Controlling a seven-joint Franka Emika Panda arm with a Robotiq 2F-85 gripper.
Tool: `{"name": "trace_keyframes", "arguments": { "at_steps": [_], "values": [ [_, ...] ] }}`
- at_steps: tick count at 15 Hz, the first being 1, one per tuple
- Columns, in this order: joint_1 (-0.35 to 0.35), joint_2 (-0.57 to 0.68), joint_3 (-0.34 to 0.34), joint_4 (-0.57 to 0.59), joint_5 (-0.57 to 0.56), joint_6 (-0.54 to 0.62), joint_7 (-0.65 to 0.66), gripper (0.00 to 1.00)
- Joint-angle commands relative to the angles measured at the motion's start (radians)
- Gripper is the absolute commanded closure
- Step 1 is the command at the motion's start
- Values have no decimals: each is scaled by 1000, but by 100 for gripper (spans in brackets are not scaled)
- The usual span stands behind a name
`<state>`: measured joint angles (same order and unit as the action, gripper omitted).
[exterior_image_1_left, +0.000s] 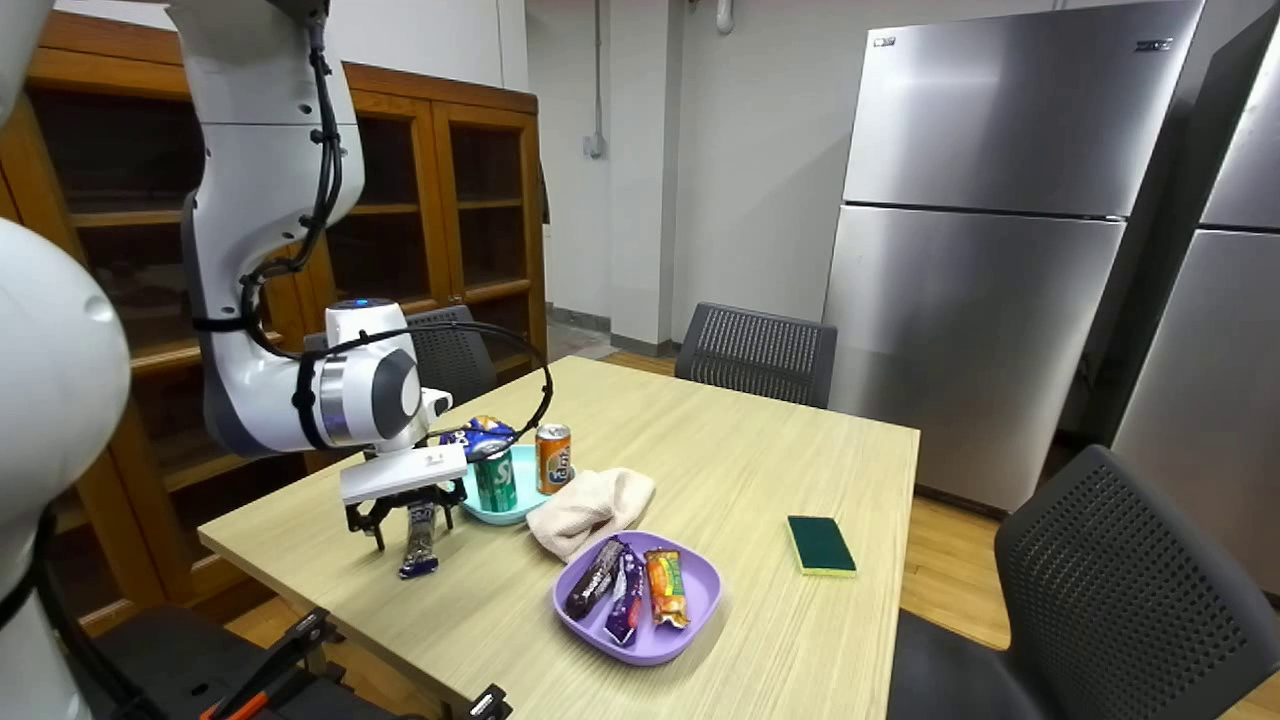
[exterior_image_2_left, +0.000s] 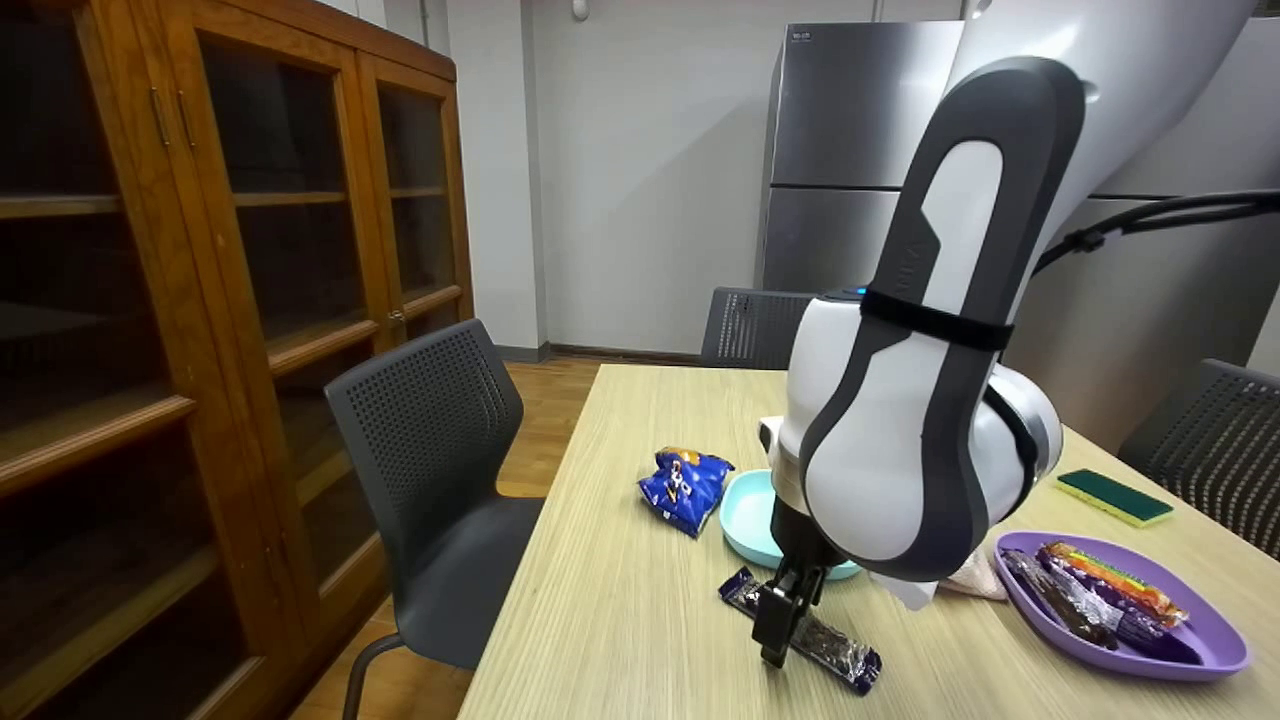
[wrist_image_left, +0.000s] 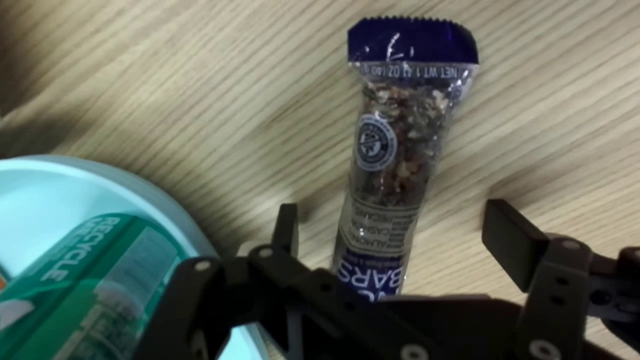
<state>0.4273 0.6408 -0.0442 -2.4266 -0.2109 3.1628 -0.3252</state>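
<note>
Between the fingers (wrist_image_left: 514, 245), flat on the tabletop (exterior_image_1_left: 730, 430): 1 nut bar (wrist_image_left: 395, 145), clear-and-navy wrapper. Fingers spread wide, one each side of it, wood showing on both flanks in the wrist view; nothing gripped. Tips are low; can't tell if they touch the wood.

Counts next. 2 shallow bowls. Turquoise bowl (exterior_image_2_left: 744, 508) holds 2 drink cans, both upright: 1 green soda can (exterior_image_1_left: 497, 485), 1 orange Fanta can (exterior_image_1_left: 553, 460). Purple bowl (exterior_image_1_left: 706, 585) holds 3 wrapped bars side by side: dark brown bar (exterior_image_1_left: 597, 579), purple bar (exterior_image_1_left: 627, 596), orange bar (exterior_image_1_left: 667, 588). 1 blue chip bag (exterior_image_2_left: 685, 490) on the tabletop, just beside the turquoise bowl. 1 beige cloth (exterior_image_1_left: 600, 505), crumpled, between the two bowls. 1 green-and-yellow sponge (exterior_image_1_left: 820, 545), well apart from the nut bar, on the far side of the purple bowl from it.

In the way: turquoise bowl with the green soda can, right next to one finger; in the wrist view its linkage covers a stretch of the rim, contact unclear. Robot arm (exterior_image_2_left: 900, 460) covers part of the turquoise bowl in an exterior view and hides the cans there.

Around: 3 dark mesh-back chairs (exterior_image_1_left: 757, 350) at the tabletop, 2 steel refrigerators (exterior_image_1_left: 985, 300), 1 wooden glass-door cabinet (exterior_image_2_left: 365, 200) along one side.
</note>
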Motion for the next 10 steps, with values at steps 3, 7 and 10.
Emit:
{"name": "trace_keyframes", "arguments": {
  "at_steps": [3, 7, 10],
  "values": [
    [-18, -23, 20, 4, -52, -58, 27, 51],
    [-13, -51, 10, -9, -65, -70, 32, 81],
    [-12, -78, -7, -22, -70, -61, 36, 99]
  ]
}}
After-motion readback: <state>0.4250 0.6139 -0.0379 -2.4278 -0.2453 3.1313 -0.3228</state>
